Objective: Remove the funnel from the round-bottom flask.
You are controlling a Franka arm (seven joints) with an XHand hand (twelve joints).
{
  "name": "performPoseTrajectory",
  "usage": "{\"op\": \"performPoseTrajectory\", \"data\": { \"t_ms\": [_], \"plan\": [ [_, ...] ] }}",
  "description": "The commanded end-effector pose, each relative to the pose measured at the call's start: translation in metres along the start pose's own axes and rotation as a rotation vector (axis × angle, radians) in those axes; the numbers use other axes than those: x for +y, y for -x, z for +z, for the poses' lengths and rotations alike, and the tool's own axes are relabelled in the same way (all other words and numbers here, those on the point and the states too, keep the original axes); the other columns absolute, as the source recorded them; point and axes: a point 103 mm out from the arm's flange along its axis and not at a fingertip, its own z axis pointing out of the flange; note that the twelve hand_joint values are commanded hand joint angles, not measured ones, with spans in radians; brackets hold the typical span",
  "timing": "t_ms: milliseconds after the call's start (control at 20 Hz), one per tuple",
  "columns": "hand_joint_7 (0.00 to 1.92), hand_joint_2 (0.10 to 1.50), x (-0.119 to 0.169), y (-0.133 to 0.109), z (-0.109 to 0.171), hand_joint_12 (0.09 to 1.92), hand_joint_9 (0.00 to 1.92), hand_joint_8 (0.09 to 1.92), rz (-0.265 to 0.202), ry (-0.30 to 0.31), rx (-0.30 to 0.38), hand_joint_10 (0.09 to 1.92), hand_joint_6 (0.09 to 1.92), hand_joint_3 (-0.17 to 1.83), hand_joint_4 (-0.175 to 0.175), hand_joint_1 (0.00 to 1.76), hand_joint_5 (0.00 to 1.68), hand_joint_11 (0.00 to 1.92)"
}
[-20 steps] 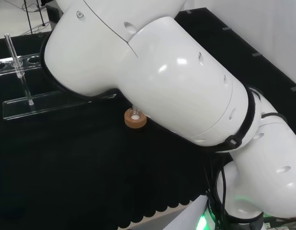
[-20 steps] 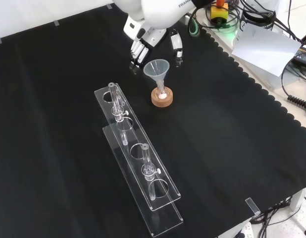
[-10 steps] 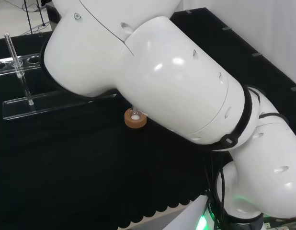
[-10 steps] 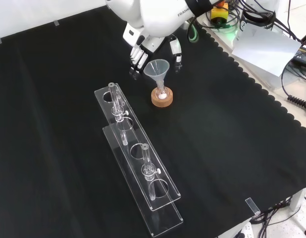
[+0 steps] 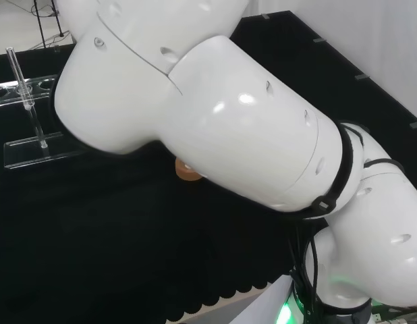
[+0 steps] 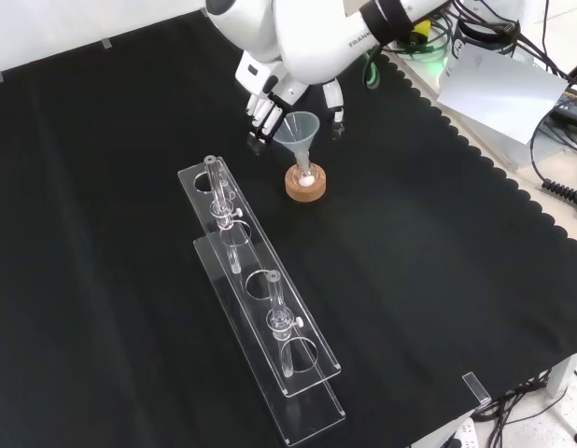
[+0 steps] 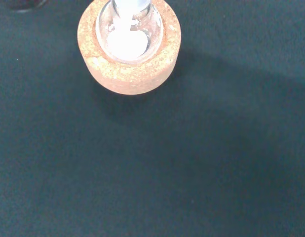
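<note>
Black cloth covers the bench (image 6: 438,308), its scalloped edge showing at the right of the front view beside loose cables and a sheet of paper. Near the top middle of that view a cork ring stand (image 6: 305,184) sits on the cloth with a small round-bottom flask (image 6: 306,178) seated in it, and a clear funnel (image 6: 297,131) stands upright with its stem down in the flask's neck — the funnel is in place, not lifted. The hand (image 6: 270,93) comes in from the top of the front view under the big white arm link; its fingers (image 6: 259,117) hang straight and spread, some just left of the funnel's cone and the thumb (image 6: 334,105) just right of it, so the cone sits between them; whether any of them touches the rim cannot be told. Lower left of the stand lies a long clear rack (image 6: 265,313) carrying two glass tubes, well apart from the flask. From the wrist camera the cork ring (image 7: 129,47) is seen from above, with white matter at the flask's bottom (image 7: 128,42). Seen from the head camera, the arm's white links cover most of the scene — a sliver of the cork stand (image 5: 187,171) peeks out beneath them, and the rack (image 5: 33,145) stands at far left.
</note>
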Motion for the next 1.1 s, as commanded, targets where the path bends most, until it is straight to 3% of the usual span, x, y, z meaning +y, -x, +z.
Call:
{"op": "performPoseTrajectory", "data": {
  "t_ms": [50,250,400,500,1100],
  "plan": [
    [0.24,0.68,-0.004,0.000,-0.005,1.36,0.64,0.70,0.030,0.042,-0.123,0.65,0.09,0.40,-0.097,0.65,0.31,0.38],
    [0.55,0.69,-0.008,-0.003,-0.012,1.28,0.93,0.67,0.061,0.108,-0.223,0.55,0.17,0.45,-0.062,0.71,0.58,0.53],
    [0.72,0.71,-0.015,-0.004,-0.024,1.24,1.09,0.63,0.069,0.157,-0.267,0.48,0.56,0.49,-0.016,0.74,0.75,0.63],
    [0.78,0.71,-0.020,-0.005,-0.035,1.22,1.14,0.62,0.068,0.169,-0.274,0.47,0.70,0.51,-0.001,0.76,0.80,0.68],
    [0.80,0.72,-0.045,-0.001,-0.081,1.19,1.19,0.63,0.073,0.086,-0.233,0.45,0.81,0.54,0.007,0.77,0.83,0.71]
  ]
}}
